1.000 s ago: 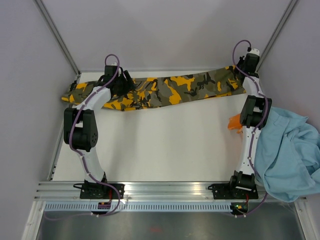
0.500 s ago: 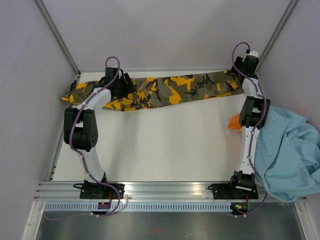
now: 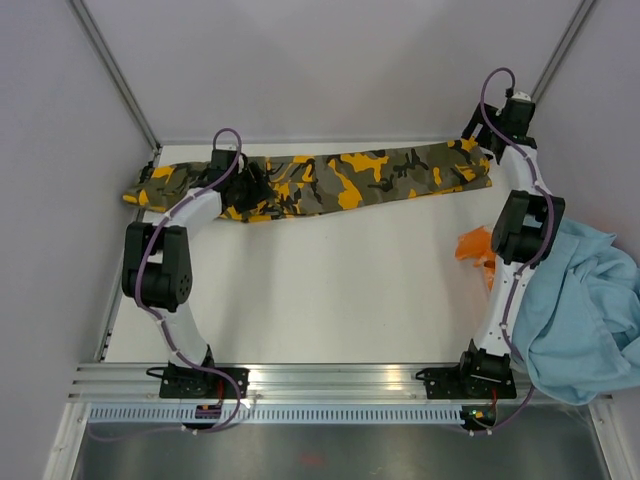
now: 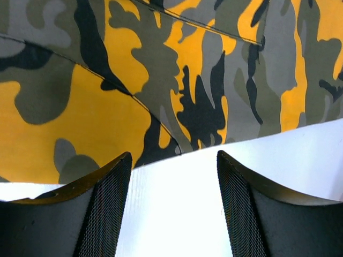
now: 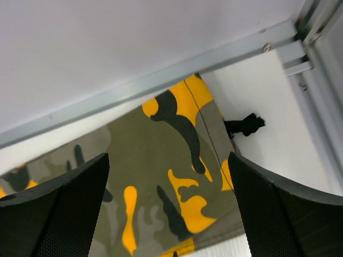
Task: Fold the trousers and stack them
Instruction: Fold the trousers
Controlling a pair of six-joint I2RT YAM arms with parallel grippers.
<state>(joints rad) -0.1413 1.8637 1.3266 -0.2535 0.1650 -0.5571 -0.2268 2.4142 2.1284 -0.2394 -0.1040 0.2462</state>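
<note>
The camouflage trousers [image 3: 340,180] lie stretched in a long strip along the far edge of the table, flat on it. My left gripper [image 3: 256,188] is low at their near edge, left of the middle. In the left wrist view it [image 4: 174,179] is open over bare white table, the cloth [image 4: 161,69] just beyond its fingertips. My right gripper [image 3: 492,140] hangs over the right end of the trousers. From the right wrist camera it [image 5: 169,187] stands wide open above the cloth [image 5: 177,160], holding nothing.
A light-blue garment [image 3: 585,310] is heaped off the table's right side, with an orange garment [image 3: 472,245] poking out beside the right arm. A metal frame rail [image 5: 161,80] and the back wall run just behind the trousers. A black cord end [image 5: 245,124] lies by the cuff.
My right gripper has opened, let go of the trousers' right end, and lifted back toward the corner. The cloth end now lies flat. The left gripper has shifted slightly toward the near side.
</note>
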